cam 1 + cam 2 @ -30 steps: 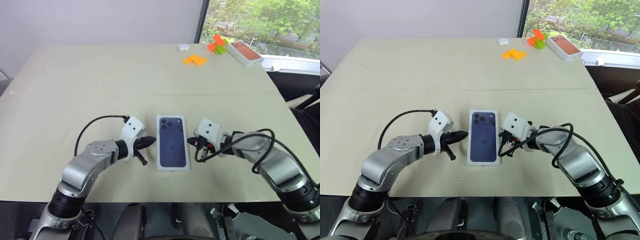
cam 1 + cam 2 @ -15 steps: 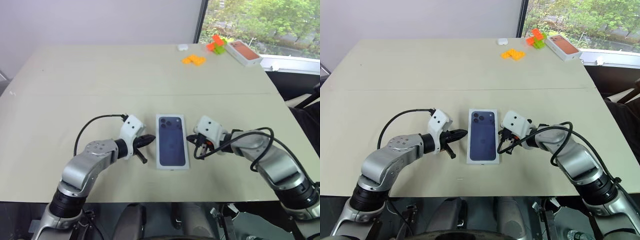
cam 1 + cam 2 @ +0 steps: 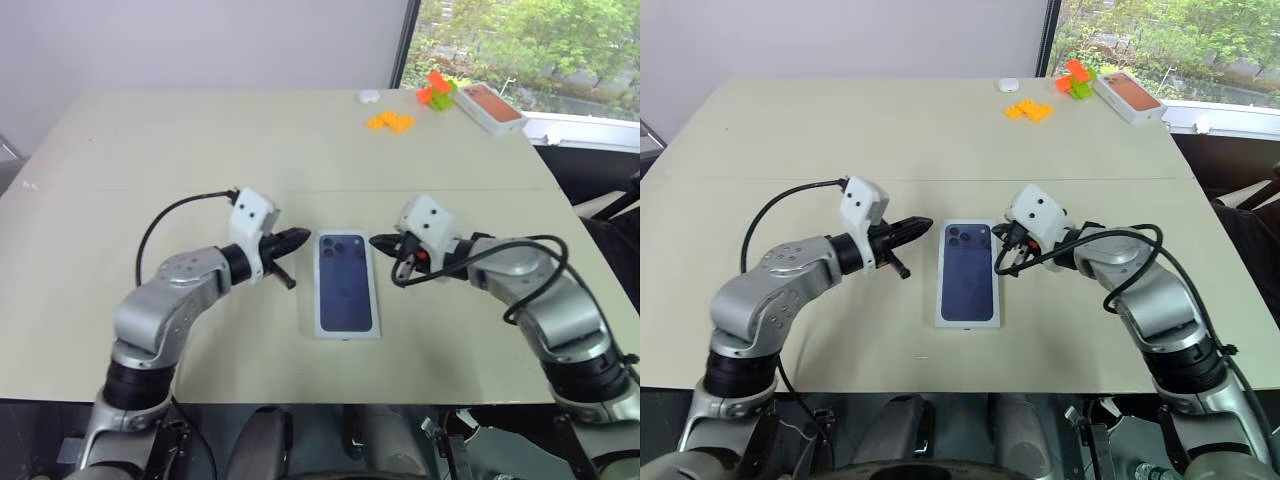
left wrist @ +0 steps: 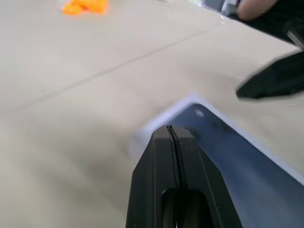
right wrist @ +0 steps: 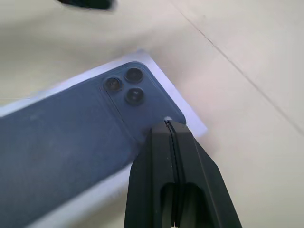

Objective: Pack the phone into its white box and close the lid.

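Evidently capped already, with lid [image 3: 346,283] flat and print up on table [image 3: 200,150], midway between left gripper [image 3: 298,238] and right gripper [image 3: 380,241]. Both pinched fully shut and empty, poised off either side of its far end without touching, likely placed so as to press or square it. Cannot see phone or box, presumably beneath; cannot tell whether seated all the way down.

The lid [image 3: 347,284], white-edged and printed with a dark blue phone and three camera lenses at its far left corner, lies flat and face up on the tabletop [image 3: 200,150], long side running away from the robot.
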Tool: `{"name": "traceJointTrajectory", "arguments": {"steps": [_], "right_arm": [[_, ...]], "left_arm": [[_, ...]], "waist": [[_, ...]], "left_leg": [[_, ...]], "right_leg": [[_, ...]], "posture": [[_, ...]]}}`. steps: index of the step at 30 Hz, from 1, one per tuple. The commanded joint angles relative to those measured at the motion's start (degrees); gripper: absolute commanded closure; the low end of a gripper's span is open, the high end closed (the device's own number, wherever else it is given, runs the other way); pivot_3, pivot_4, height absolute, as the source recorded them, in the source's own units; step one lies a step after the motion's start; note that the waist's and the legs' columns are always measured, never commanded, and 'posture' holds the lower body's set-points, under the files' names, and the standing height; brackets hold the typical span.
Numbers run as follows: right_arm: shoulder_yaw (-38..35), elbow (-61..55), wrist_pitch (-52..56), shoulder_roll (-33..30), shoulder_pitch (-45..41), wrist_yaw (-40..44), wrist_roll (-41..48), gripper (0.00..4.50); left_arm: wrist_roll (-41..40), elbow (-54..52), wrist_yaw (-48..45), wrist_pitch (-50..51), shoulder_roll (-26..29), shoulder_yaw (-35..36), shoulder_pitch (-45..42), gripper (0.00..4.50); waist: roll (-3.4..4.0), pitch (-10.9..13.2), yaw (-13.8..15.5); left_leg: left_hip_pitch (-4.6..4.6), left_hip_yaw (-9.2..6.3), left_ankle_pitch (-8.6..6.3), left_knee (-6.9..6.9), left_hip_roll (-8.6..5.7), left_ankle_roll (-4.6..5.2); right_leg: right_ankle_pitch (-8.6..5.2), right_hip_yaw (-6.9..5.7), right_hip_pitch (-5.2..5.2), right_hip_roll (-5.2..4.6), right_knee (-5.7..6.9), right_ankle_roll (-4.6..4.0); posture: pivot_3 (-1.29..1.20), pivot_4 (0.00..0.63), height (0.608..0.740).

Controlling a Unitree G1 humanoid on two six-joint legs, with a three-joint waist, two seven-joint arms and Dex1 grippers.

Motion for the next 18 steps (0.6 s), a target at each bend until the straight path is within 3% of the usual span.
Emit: {"name": "traceJointTrajectory", "arguments": {"steps": [1,7,18], "right_arm": [[1.5,2.9,-1.0,2.5,-2.2,-2.7,-2.2,4.50],[2.9,7.5,-0.3,5.4,-2.8,-4.7,-4.1,4.50],[3.6,4.5,-1.4,3.7,1.2,-3.2,-5.1,4.50]], "left_arm": [[6.4,6.0,3.7,-1.8,-1.6,-5.4,-2.7,4.45],[8.8,10.9,3.9,-1.5,-3.8,-7.8,-4.0,4.45],[9.6,7.8,1.6,-1.9,-2.6,-7.9,-0.2,4.45]], "waist": [[0.00,0.0,-0.1],[0.02,0.0,-0.1],[0.03,-0.2,-0.2]], "left_leg": [[0.00,0.00,0.00,0.00,-0.02,0.00],[-0.09,-0.02,0.00,-0.02,0.03,0.00],[0.01,-0.02,0.00,-0.02,0.03,0.00]], "right_leg": [[0.00,0.00,0.00,0.00,0.00,0.00],[0.00,0.00,-0.17,0.02,0.07,0.00],[0.00,0.00,-0.06,0.01,0.07,0.00]], "posture": [[0.00,0.150,0.740],[0.00,0.150,0.740],[0.00,0.150,0.740]]}}
